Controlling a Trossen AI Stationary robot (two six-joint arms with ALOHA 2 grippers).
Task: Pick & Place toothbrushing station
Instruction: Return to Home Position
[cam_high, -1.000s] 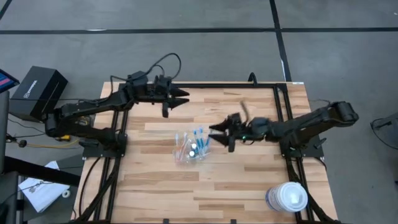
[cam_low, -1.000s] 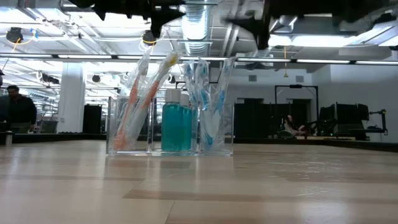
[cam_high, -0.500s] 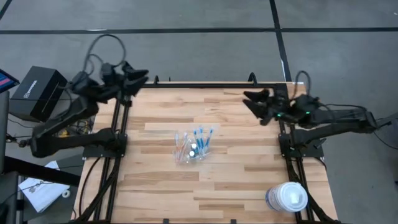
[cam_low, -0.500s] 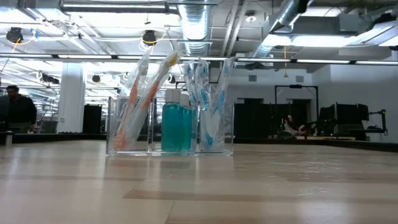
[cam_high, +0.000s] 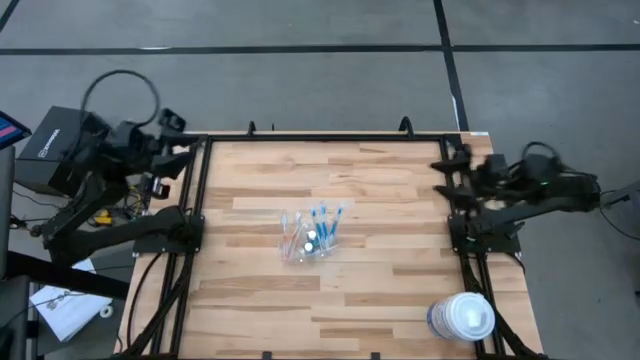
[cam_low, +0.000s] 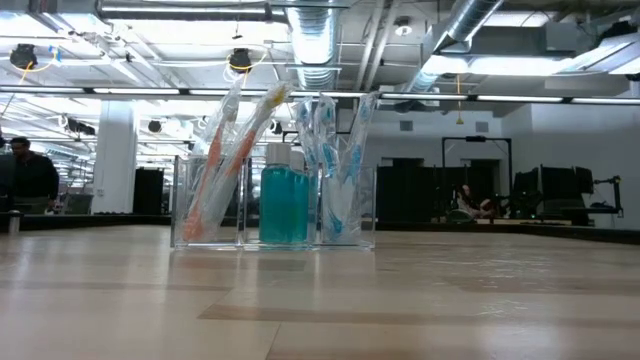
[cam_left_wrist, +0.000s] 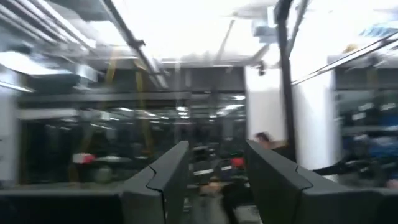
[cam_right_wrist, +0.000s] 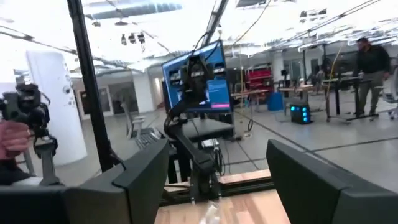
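Organizer: clear hard plastic, boxy, 3 compartments, upright mid-table on the pale wood-plank table.
Contents: slim orange toothbrushes lean in 1 end compartment, 2 blue-green tubes stand in the middle, blue toothbrushes fill the other end.
Left gripper: by the table's left back edge, dark flat fingers apart, empty.
Right gripper: by the right back edge, fingers wide apart, empty.

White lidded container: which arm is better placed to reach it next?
Right, probably: the white lidded container sits on the side of the right gripper; the left gripper waits across the table.
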